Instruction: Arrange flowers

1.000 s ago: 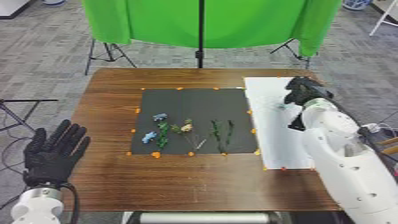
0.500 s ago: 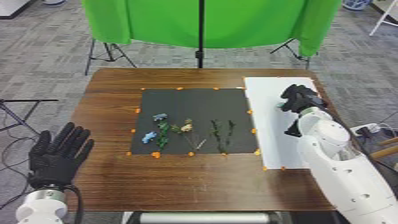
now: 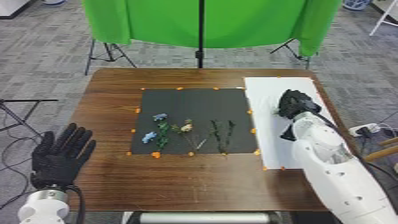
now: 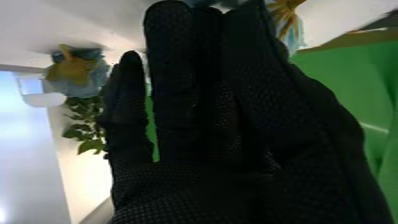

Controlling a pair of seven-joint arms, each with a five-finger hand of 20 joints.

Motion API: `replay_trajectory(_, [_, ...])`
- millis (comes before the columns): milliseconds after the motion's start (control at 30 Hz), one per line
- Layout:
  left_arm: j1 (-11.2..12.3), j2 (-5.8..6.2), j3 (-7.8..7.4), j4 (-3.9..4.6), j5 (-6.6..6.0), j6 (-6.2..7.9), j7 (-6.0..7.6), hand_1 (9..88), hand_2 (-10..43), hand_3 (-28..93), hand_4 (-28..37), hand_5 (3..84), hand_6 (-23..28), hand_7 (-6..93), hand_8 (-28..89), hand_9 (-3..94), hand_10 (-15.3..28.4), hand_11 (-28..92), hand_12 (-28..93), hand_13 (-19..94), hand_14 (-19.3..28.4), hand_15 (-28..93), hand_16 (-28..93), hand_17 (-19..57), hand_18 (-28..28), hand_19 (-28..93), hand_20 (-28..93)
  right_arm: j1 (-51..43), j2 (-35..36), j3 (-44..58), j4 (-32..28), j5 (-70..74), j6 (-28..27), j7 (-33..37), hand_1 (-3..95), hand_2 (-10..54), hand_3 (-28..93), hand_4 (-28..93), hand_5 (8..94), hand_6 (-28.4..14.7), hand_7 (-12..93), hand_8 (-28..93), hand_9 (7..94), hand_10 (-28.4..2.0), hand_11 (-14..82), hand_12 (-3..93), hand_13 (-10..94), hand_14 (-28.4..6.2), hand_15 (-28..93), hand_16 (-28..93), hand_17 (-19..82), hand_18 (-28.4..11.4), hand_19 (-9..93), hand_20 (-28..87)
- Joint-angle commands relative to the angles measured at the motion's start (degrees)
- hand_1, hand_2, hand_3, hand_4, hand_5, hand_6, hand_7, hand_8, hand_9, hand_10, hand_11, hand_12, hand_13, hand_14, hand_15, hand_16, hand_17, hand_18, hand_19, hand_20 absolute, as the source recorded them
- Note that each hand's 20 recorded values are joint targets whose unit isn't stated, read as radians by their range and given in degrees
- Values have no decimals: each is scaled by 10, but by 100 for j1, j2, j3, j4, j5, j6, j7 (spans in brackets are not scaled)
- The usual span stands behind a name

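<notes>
**Over the white sheet (image 3: 274, 150): placing step likely, grasp unconfirmed**

At far left, the left hand (image 3: 56, 155) is held open, fingers straight and spread, clear of the work; nothing is held. No part for it is seen in this step.

On the dark mat (image 3: 182, 102), on the counter (image 3: 187, 185), left to right: upper blue flower (image 3: 160, 117) and lower blue flower (image 3: 149, 136) near leafy greenery (image 3: 162, 142), then the pale yellow flower (image 3: 187, 128), then two green stems (image 3: 216, 131) lying side by side. All laid flat, none in a container. Stems should be picked singly, low down, so the neighbour isn't dragged.

At right, the right hand (image 3: 298, 102) is over the far half of the white sheet. It is partly open; whether it is loaded cannot be told. In the wrist view, a yellow-and-blue bloom (image 4: 75, 72) with green leaves (image 4: 84, 125) is seen just beside it, and a second yellow-and-blue bloom (image 4: 286, 20) close by. What these stand in cannot be told; contents of any container unconfirmed.

Step judged as placing or adjusting a flower. Slow approach advised, wrist kept off the blooms, stem kept upright. Release only once the stem is seated, then straight back out. Main risk: snagged petals or a tipped arrangement.
</notes>
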Motion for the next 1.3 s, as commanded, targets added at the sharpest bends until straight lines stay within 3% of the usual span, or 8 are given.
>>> replay_trajectory(33, [67, -29, 28, 13, 3, 33, -41, 295, 167, 707, -283, 486, 101, 112, -89, 441, 155, 215, 109, 386, 148, 379, -60, -60, 141, 389, 142, -81, 130, -243, -686, 126, 449, -255, 660, -95, 595, -282, 766, 23, 238, -17, 818, -83, 36, 299, 701, -58, 348, 445, 291, -182, 747, 424])
replay_trajectory(400, [77, -36, -16, -13, 2, 100, -55, 292, 166, 703, -283, 486, 101, 113, -90, 440, 156, 215, 109, 386, 148, 379, -60, -60, 141, 389, 142, 157, 32, -971, -1469, 400, 255, -943, 649, -95, 614, -283, 762, 18, 221, -17, 810, -88, 30, 296, 697, -61, 338, 444, 292, -185, 746, 422])
replay_trajectory(467, [71, -2, -16, -40, -88, 196, -15, 292, 165, 701, -283, 485, 101, 113, -89, 441, 156, 215, 109, 385, 149, 378, -60, -60, 141, 389, 143, 272, 3, -1198, -1459, 369, 213, -1043, 647, -95, 617, -283, 761, 17, 219, -17, 808, -89, 31, 296, 696, -62, 338, 443, 291, -186, 746, 421])
replay_trajectory(533, [18, 28, -10, -2, -86, 140, -30, 291, 164, 701, -283, 487, 102, 112, -90, 443, 156, 216, 109, 387, 149, 381, -60, -60, 141, 388, 142, 346, -4, -1401, -1405, 364, 261, -1097, 645, -95, 620, -283, 761, 17, 217, -16, 807, -89, 31, 295, 696, -61, 337, 442, 291, -186, 746, 421])
replay_trajectory(633, [39, 34, -38, -10, -71, 126, -38, 291, 163, 697, -283, 487, 102, 110, -90, 444, 155, 217, 108, 389, 150, 384, -61, -60, 141, 388, 142, 404, 9, -1650, -1332, 364, 165, -1159, 645, -95, 621, -283, 761, 16, 215, -16, 806, -90, 32, 294, 696, -61, 338, 441, 291, -186, 745, 420])
replay_trajectory(767, [86, 57, -101, -71, -157, 282, 27, 290, 162, 696, -283, 488, 102, 110, -90, 446, 156, 217, 108, 389, 150, 384, -62, -60, 141, 388, 143, 446, -45, -1864, -1183, 195, 28, -1282, 645, -95, 620, -283, 759, 15, 212, -16, 804, -91, 32, 293, 696, -60, 338, 439, 291, -186, 746, 419])
replay_trajectory(1167, [-50, 96, -24, -27, -207, 305, -7, 287, 160, 694, -283, 494, 104, 110, -90, 452, 157, 219, 107, 394, 150, 387, -64, -59, 142, 391, 143, 561, -179, -2165, -985, -120, -32, -1231, 646, -95, 618, -283, 748, 13, 204, -16, 791, -93, 35, 287, 696, -58, 338, 439, 291, -187, 748, 415])
replay_trajectory(1300, [-38, 120, -51, -58, -202, 327, 10, 286, 160, 694, -283, 495, 104, 113, -89, 453, 157, 221, 107, 394, 150, 389, -64, -59, 142, 392, 143, 548, -207, -2142, -1043, -40, -352, -1131, 636, -95, 618, -283, 719, 14, 186, -27, 760, -96, 68, 257, 689, -58, 339, 435, 289, -189, 750, 410])
